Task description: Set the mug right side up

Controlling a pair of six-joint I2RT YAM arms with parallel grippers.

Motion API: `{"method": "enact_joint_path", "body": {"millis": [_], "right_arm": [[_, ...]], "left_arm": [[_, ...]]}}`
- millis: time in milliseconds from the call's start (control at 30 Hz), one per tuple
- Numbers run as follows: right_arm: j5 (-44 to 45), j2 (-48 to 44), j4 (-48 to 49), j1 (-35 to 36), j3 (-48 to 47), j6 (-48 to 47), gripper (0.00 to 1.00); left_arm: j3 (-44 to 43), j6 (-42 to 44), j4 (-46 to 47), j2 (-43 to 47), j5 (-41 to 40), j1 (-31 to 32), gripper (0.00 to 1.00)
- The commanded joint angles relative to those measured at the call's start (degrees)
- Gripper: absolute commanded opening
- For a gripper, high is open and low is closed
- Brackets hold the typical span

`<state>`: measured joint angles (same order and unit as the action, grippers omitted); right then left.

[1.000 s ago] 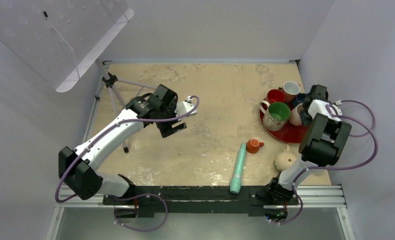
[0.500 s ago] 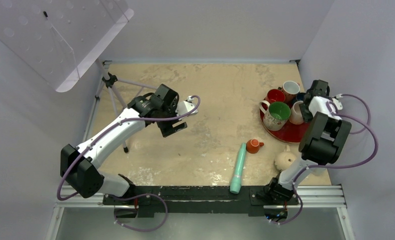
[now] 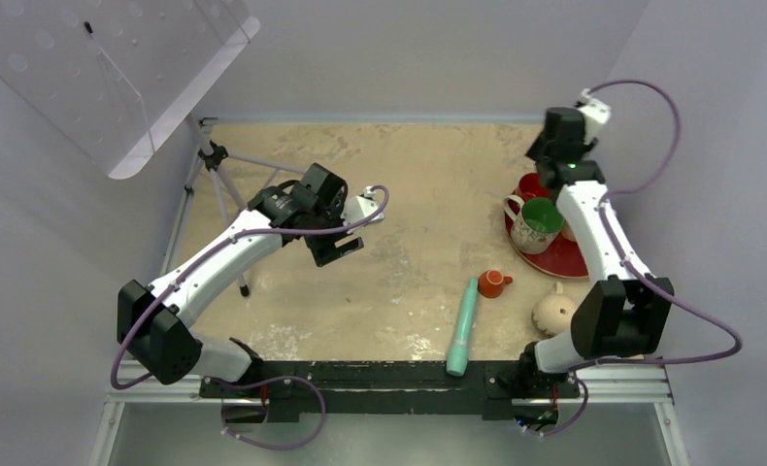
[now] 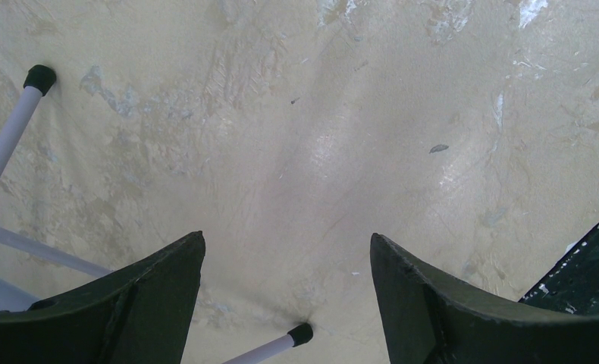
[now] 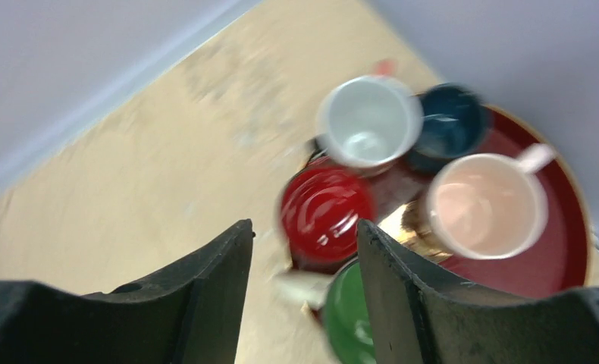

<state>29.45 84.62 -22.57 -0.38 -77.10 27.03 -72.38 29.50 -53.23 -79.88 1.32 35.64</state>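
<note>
The mug (image 3: pixel 553 312), pale with a peach inside, stands on the red tray at the right. It stands upright with its opening upward. The right wrist view shows it clearly. My right gripper (image 3: pixel 552 153) (image 5: pixel 302 227) hangs high over the far end of the red tray (image 3: pixel 566 260), well away from the mug; it is open and empty. My left gripper (image 3: pixel 336 248) (image 4: pixel 287 239) hovers over bare table at the centre left, wide open with nothing between its fingers.
The tray (image 5: pixel 571 250) holds a green-inside white mug (image 5: pixel 349 311), a red cup (image 5: pixel 327 212), a white mug (image 5: pixel 368 121), a dark blue cup (image 5: pixel 452 125) and a peach-inside mug (image 5: pixel 484 205). An orange cup (image 3: pixel 493 282) and teal cylinder (image 3: pixel 463 325) lie mid-table. A tripod (image 3: pixel 215 160) stands at the left.
My right gripper opened, left the pale mug on the tray, and rose toward the tray's far end. The left arm stayed still.
</note>
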Motion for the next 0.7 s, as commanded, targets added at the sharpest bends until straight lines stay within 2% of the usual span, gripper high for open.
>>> {"method": "enact_joint_path", "body": {"millis": [0, 100, 133, 433, 667], "right_arm": [[3.1, 0.2, -0.5, 12.1, 5.4, -8.9, 0.52], [2.3, 1.7, 0.9, 16.1, 9.6, -10.8, 0.32], [2.0, 2.4, 1.5, 16.9, 10.6, -11.7, 0.31], [4.6, 11.9, 2.0, 18.6, 13.7, -14.4, 0.33], [13.2, 19.5, 1.8, 18.4, 12.9, -13.9, 0.34]], "left_arm": [[-1.2, -1.0, 0.9, 0.0, 0.3, -0.4, 0.83], [-1.1, -1.1, 0.9, 0.3, -0.1, -0.4, 0.83], [-1.1, -1.1, 0.9, 0.4, -0.2, -0.4, 0.83], [-1.2, -1.3, 0.7, 0.7, -0.3, -0.4, 0.83], [-1.0, -1.0, 0.3, 0.9, -0.1, -0.4, 0.83]]}}
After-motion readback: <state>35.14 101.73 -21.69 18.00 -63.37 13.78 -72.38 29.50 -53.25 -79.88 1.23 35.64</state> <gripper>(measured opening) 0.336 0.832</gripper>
